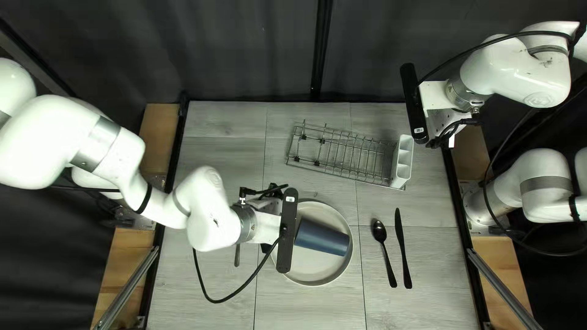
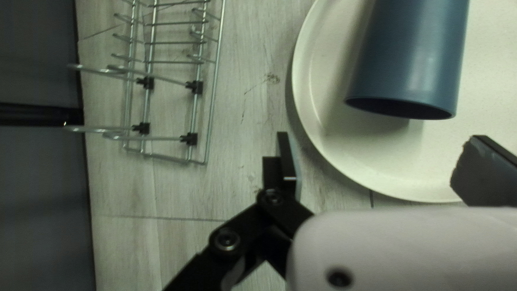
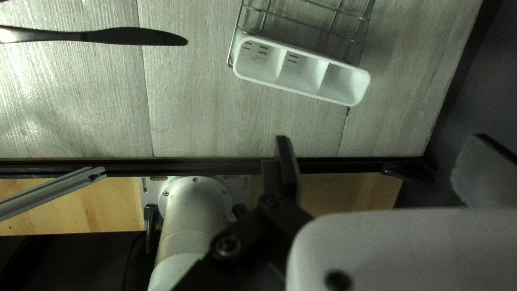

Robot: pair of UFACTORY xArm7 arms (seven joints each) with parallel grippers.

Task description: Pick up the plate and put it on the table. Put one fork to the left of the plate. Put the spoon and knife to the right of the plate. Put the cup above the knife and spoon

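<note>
Your left gripper is standing open with nothing between its fingers; the cup is lying on its side on the plate, its wide end seemingly facing you. The step in hand is probably moving the cup; you will be wanting to centre the fingers across its sides, closing gently so it isn't rolling or dragging the plate; then lift clear, turn it upright and set it beyond the spoon and knife, short of the rack. Those two are lying right of the plate; the fork, judging by the bit showing, is lying left of it, mostly hidden under your arm. Your right gripper is waiting open and empty; the right arm's bar is carrying a small label, too small for reading; cup and plate are showing no writing.
</note>
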